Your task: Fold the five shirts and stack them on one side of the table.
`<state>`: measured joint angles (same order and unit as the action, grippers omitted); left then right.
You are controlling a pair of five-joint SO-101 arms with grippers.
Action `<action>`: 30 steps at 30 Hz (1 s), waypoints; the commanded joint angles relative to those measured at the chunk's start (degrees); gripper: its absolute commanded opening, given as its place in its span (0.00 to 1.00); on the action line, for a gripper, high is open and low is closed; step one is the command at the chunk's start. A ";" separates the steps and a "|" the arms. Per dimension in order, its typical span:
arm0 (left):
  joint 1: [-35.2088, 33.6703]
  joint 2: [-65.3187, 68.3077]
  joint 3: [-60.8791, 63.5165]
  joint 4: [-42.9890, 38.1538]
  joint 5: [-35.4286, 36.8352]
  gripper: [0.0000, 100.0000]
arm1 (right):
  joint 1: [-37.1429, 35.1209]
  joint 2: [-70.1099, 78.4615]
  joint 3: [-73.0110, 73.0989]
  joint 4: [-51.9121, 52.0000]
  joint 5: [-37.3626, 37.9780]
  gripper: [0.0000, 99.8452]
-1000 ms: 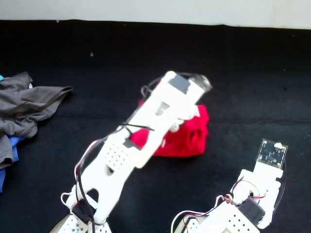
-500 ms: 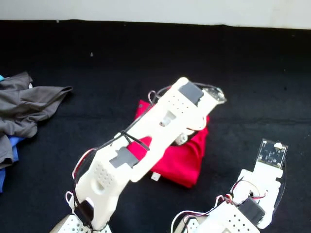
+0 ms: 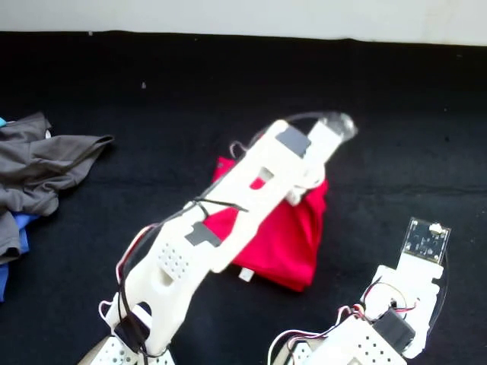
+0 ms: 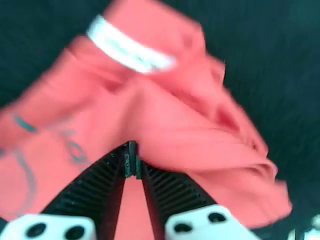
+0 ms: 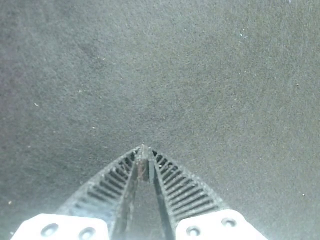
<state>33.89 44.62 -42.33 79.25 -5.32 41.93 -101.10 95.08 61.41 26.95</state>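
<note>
A red shirt (image 3: 281, 236) lies bunched at the middle of the black table (image 3: 396, 114), with a white label (image 3: 244, 274) at its near edge. The left arm (image 3: 243, 205) stretches over it from the near left and hides its gripper in the high view. In the left wrist view the left gripper (image 4: 131, 155) is shut, its tips pinched into the red shirt (image 4: 200, 130), whose folds run out from them. The right arm (image 3: 403, 304) sits at the near right. Its gripper (image 5: 144, 162) is shut on nothing above bare black cloth.
A crumpled grey shirt (image 3: 46, 163) lies at the left edge of the table on top of a blue shirt (image 3: 19, 228). A pale wall runs behind the table's far edge. The far half and the right side are bare black cloth.
The red shirt has stretched from a compact bundle out toward the near edge. The left arm's tip swung right and a little farther out. The right arm kept still.
</note>
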 commanded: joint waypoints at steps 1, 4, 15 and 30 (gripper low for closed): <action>-3.03 -0.48 -3.21 -5.45 2.11 0.01 | 0.66 -0.57 8.22 0.13 0.53 0.01; -5.93 0.84 -3.21 -8.26 2.90 0.01 | 0.66 -0.57 8.22 0.13 0.53 0.01; -8.57 -0.31 -3.47 1.58 2.90 0.01 | -0.22 -0.57 8.22 0.13 0.53 0.01; 1.63 -4.70 -3.47 7.91 2.90 0.01 | -0.22 -0.57 8.22 0.13 0.53 0.01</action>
<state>35.21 43.47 -43.82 86.81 -2.77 41.93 -101.10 95.08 61.41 26.95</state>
